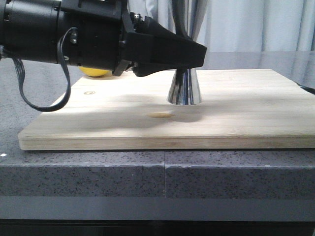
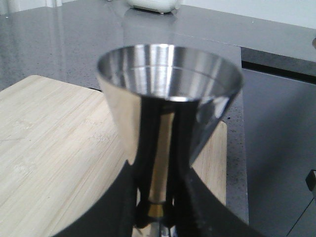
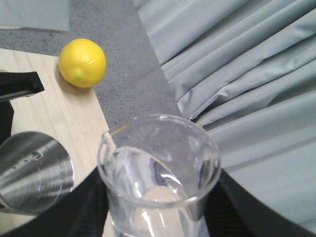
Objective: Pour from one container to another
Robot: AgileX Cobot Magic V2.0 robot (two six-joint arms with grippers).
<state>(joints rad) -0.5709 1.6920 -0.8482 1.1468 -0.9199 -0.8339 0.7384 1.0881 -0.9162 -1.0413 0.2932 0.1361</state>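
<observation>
Steadied at the waist by the left tool [image 2: 157, 217], jigger [image 2: 168, 98] just above board [image 1: 236, 118]; beaker [image 3: 158, 173] clamped in right tool, raised for pouring.

Jigger [image 1: 184, 88] top cropped; beaker [image 3: 158, 173] base hidden

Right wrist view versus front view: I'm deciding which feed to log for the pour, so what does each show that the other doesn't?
Only the right wrist view shows the glass beaker between the right gripper's fingers and its open mouth. Only the front view shows the jigger's base held above the wooden board, with the left gripper at its waist. Both show the jigger, the board and the lemon.
</observation>
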